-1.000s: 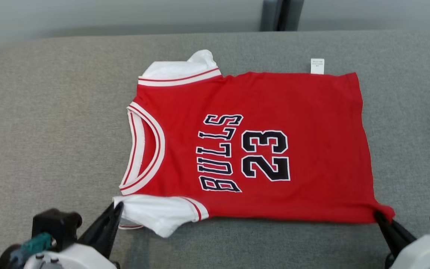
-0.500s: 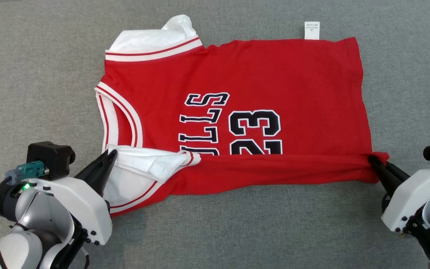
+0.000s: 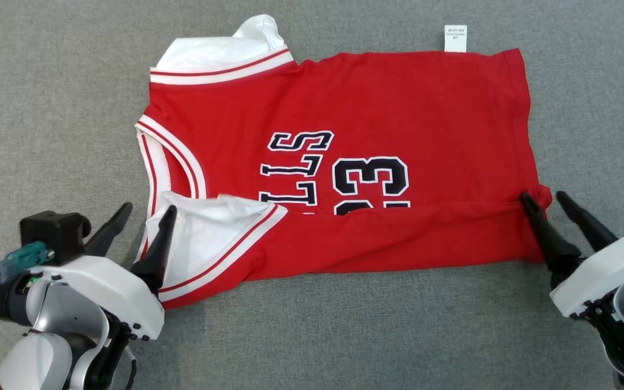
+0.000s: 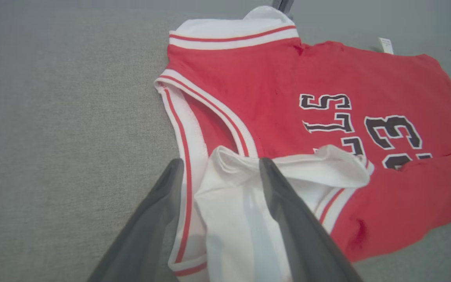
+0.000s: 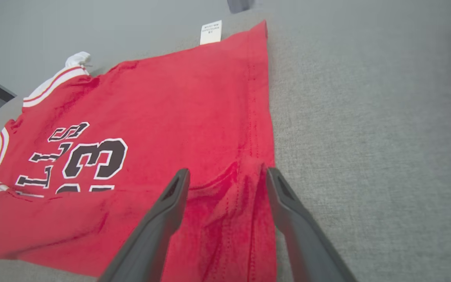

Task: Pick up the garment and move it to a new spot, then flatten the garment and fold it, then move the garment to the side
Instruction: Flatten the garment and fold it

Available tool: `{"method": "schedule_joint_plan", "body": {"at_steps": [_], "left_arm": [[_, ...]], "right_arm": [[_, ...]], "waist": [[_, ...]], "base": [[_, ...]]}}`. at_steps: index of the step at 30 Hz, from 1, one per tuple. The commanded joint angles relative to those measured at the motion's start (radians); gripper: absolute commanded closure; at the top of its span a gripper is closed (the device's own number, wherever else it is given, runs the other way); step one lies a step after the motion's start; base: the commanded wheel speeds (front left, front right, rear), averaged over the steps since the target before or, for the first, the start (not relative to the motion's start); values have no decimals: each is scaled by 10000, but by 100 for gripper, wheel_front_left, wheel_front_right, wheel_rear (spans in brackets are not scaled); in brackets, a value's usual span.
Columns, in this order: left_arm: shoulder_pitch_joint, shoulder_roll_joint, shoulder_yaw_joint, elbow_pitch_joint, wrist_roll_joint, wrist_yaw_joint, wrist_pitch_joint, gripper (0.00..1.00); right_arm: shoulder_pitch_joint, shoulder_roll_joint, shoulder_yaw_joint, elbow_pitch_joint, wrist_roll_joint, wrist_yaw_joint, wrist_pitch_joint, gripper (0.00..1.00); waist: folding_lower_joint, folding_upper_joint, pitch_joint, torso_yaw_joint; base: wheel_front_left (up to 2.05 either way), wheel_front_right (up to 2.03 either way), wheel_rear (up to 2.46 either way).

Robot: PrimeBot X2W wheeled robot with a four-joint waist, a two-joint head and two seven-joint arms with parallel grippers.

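Observation:
The garment (image 3: 398, 97) is a red jersey with white sleeves and black lettering, spread on the grey surface, neck to the left. Its near edge lies folded over the lower part of the letters and number. My left gripper (image 3: 149, 207) stands open at the folded white sleeve (image 4: 245, 203), one finger on either side of the sleeve's edge, gripping nothing. My right gripper (image 3: 541, 195) is open too, straddling the folded hem corner (image 5: 245, 184), with one finger resting on the red cloth. In the wrist views the garment (image 4: 268, 86) (image 5: 190, 98) stretches away beyond each pair of fingers.
A grey padded surface (image 3: 46, 108) carries the jersey, with bare fabric on the left, right and near sides. A small white label (image 3: 455, 38) sticks out from the jersey's far edge.
Both grippers carried the near edge up over the jersey's front, then opened and let it go. The head camera has tipped down, shifting the whole picture.

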Motion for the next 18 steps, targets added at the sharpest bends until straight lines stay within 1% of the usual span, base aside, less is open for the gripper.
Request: {"method": "schedule_joint_plan", "body": {"at_steps": [1, 5, 8, 13, 16, 18], "left_arm": [[112, -57, 117, -33, 95, 110, -262, 0], [237, -661, 610, -199, 224, 440, -1704, 0], [282, -1042, 916, -276, 311, 540, -2758, 0], [331, -1334, 1135, 20, 679, 443, -4274, 0], [531, -1401, 1025, 388, 953, 330, -4962, 0], [652, -1423, 926, 694, 1136, 326, -5210, 0]], "right_arm": [[52, -36, -74, -50, 27, -4, -305, 0], [137, -2, -274, -414, -215, -4, -1699, 0], [147, 162, -381, -703, -644, -4, -2816, 0], [271, 372, -304, -855, -1612, -4, -4267, 0], [473, 489, -312, -624, -2089, -4, -4694, 0], [599, 585, -287, -422, -2291, -4, -4908, 0]], "waist": [[0, 0, -64, 29], [0, 0, -242, 82], [0, 0, -390, 97], [0, 0, -729, 102], [0, 0, -1013, 83], [0, 0, -1239, 86]], "base": [[0, 0, 0], [0, 0, 0], [0, 0, 0], [0, 0, 0], [0, 0, 0], [0, 0, 0]]}}
